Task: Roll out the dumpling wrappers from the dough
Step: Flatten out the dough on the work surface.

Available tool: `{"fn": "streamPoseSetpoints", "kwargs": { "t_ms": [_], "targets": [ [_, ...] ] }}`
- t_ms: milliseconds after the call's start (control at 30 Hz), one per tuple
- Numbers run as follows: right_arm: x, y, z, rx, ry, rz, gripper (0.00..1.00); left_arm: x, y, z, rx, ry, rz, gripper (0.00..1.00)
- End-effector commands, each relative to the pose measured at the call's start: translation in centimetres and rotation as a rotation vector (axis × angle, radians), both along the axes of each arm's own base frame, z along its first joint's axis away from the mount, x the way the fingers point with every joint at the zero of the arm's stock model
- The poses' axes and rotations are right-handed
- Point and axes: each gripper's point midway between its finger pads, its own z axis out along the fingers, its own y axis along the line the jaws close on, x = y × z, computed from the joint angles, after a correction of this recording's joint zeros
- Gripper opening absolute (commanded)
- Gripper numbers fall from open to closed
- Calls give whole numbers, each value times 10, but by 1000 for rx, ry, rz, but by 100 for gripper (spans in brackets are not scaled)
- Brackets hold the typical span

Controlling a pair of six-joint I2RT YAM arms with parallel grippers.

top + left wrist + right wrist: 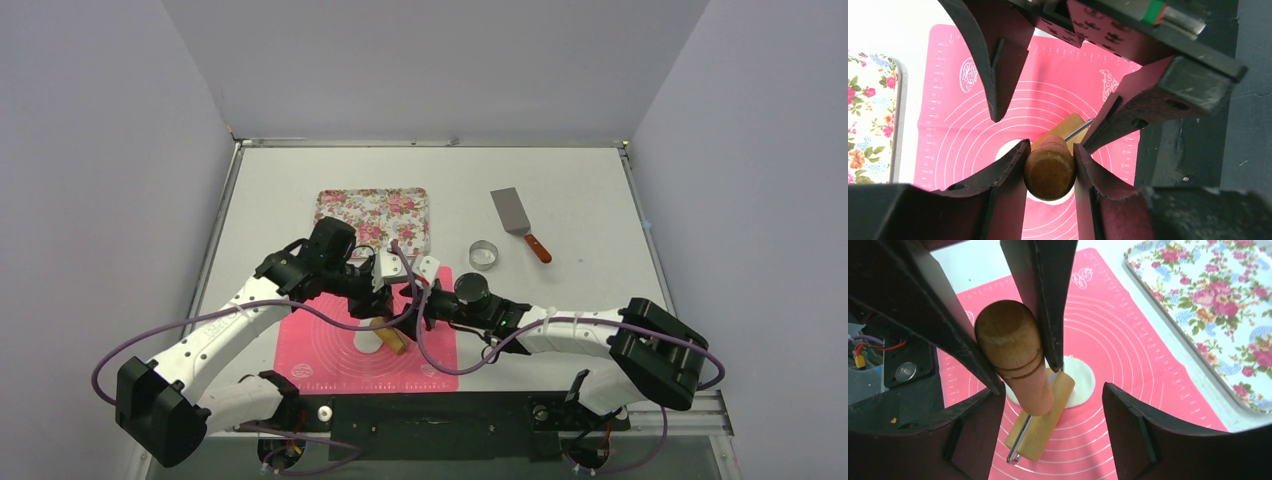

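Observation:
A small wooden roller with a round handle stands on a flat white dumpling wrapper in the middle of the pink mat. My left gripper is shut on the handle's knob, its fingers coming in from above in the right wrist view. My right gripper is open, its jaws wide on either side of the roller and touching nothing. From above, both grippers, left and right, meet over the roller. The roller and handle hide part of the wrapper.
A floral tray lies just beyond the mat. A metal ring cutter and a spatula lie to the right of it on the white table. The black base rail runs along the near edge.

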Motion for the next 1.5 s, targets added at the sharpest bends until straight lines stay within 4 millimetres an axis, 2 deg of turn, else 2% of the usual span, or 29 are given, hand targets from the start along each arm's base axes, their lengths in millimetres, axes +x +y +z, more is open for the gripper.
{"fn": "streamPoseSetpoints", "kwargs": {
  "t_ms": [0, 33, 67, 100, 167, 200, 233, 333, 767, 833, 900, 933, 1133, 1200, 1233, 1333, 1467],
  "targets": [
    [1, 14, 43, 181, -130, 26, 67, -13, -6, 6, -46, 52, -34, 0],
    [2, 16, 51, 216, -154, 25, 68, -13, -6, 7, -48, 52, -34, 0],
    [2, 19, 45, 214, -155, 23, 68, -13, -6, 8, -50, 53, -35, 0],
    [3, 21, 54, 256, -180, 22, 68, -13, -6, 8, -53, 55, -35, 0],
    [5, 25, 45, 270, -187, 17, 68, -14, -6, 8, -58, 61, -33, 0],
    [5, 26, 49, 298, -203, 17, 68, -14, -6, 9, -62, 61, -33, 0],
    [6, 27, 42, 292, -198, 19, 67, -15, -6, 9, -65, 65, -33, 0],
    [3, 33, 46, 339, -219, 34, 66, -14, -6, 9, -70, 67, -31, 0],
    [4, 46, 21, 337, -203, 46, 57, -15, -6, 11, -75, 73, -35, 0],
    [4, 45, 18, 331, -198, 47, 53, -15, -6, 12, -76, 72, -36, 0],
    [5, 44, 18, 331, -197, 43, 44, -16, -6, 12, -76, 73, -38, 0],
    [5, 44, 18, 332, -197, 41, 36, -16, -6, 11, -74, 74, -39, 0],
    [6, 46, 18, 317, -188, 47, 4, -13, -4, 11, -64, 65, -21, 0],
    [6, 47, 16, 313, -182, 48, 0, -5, -3, 12, -52, 52, 27, 15],
    [7, 47, 17, 317, -180, 42, 0, 1, -2, 14, -44, 39, 65, 28],
    [10, 47, 15, 315, -173, 22, 0, 13, 0, 23, -45, 13, 125, 34],
    [16, 47, 12, 292, -174, -4, 0, 25, 4, 49, -51, -38, 185, 38]
  ]
}}
